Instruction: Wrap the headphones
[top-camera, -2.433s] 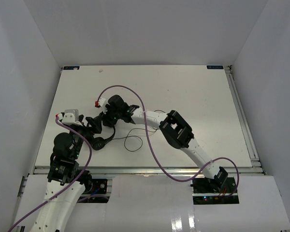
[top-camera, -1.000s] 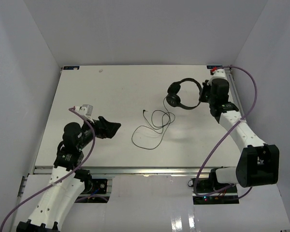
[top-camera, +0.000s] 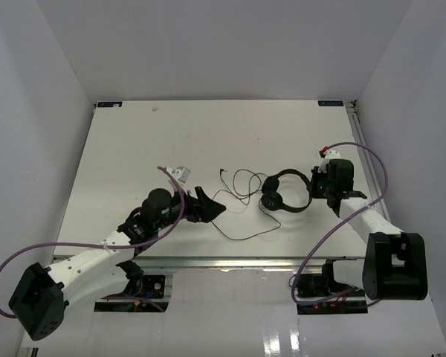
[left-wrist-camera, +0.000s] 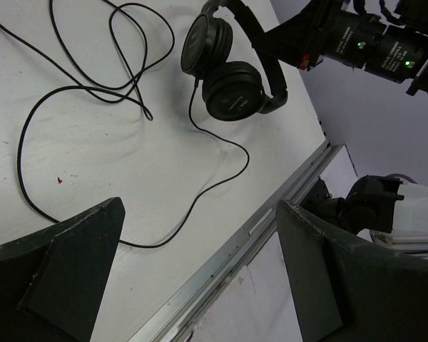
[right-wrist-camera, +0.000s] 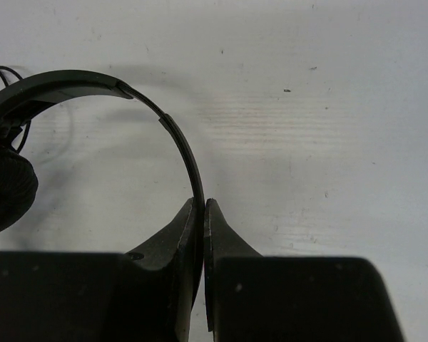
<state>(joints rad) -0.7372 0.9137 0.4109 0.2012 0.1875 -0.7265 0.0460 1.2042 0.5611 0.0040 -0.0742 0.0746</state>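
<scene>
Black headphones out on the white table, right of centre, ear cups close together, headband pinched in the right gripper, fingers closed hard on the thin band. Trailing left from the cups: the cord, loose, sprawled in open loops, plug lying at its free end, nothing wound yet. Hovering just beside the near loop, the left gripper, spread wide and holding nothing, cord and cups both framed between its fingers. Looks like the opening step: anchor the headphones, then collect the cord. Next, most likely: drop the left gripper onto a stretch of cord, close on it, and carry it toward the headband, with the right gripper soon letting go of the headband, then closing again. Thin cord, flat on the table, so probably a fiddly pick. Wrapping itself not yet begun.
</scene>
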